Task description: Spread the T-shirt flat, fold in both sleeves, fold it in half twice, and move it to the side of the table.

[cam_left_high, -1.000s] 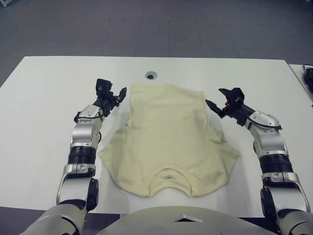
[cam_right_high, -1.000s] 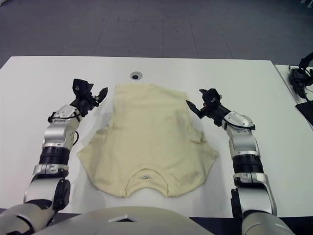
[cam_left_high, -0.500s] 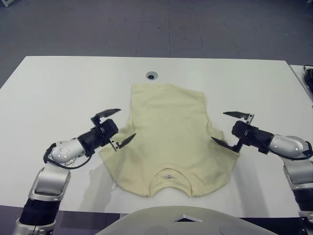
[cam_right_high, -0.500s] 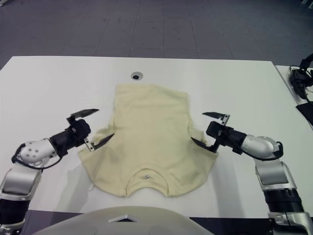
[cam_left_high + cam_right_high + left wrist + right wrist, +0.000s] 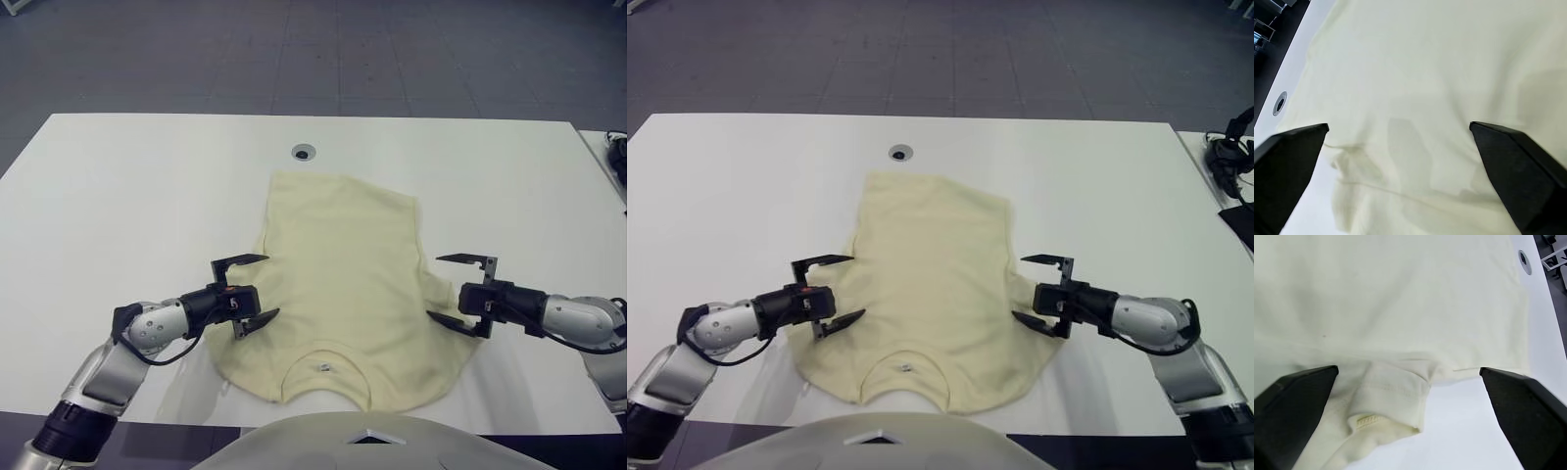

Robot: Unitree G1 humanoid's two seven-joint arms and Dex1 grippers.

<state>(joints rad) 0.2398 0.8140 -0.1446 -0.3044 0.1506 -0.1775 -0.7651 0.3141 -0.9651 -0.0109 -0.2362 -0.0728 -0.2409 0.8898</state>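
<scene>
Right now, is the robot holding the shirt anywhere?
No. The left tool and right tool are both open by the sleeves of the T-shirt, gripping nothing.

The left arm lies low, entering from 8 o'clock; the left gripper (image 5: 266, 286) points toward 3 o'clock, fingers spread wide. The right arm enters from 4 o'clock; the right gripper (image 5: 436, 288) points toward 9 o'clock, equally wide.

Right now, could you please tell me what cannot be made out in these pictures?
1. Left sleeve: eye views, left gripper partly covers it.
2. Right sleeve: right wrist view, folded on itself, its end hidden.
3. Dark item right of the table: cut off by the right eye view's edge.
</scene>
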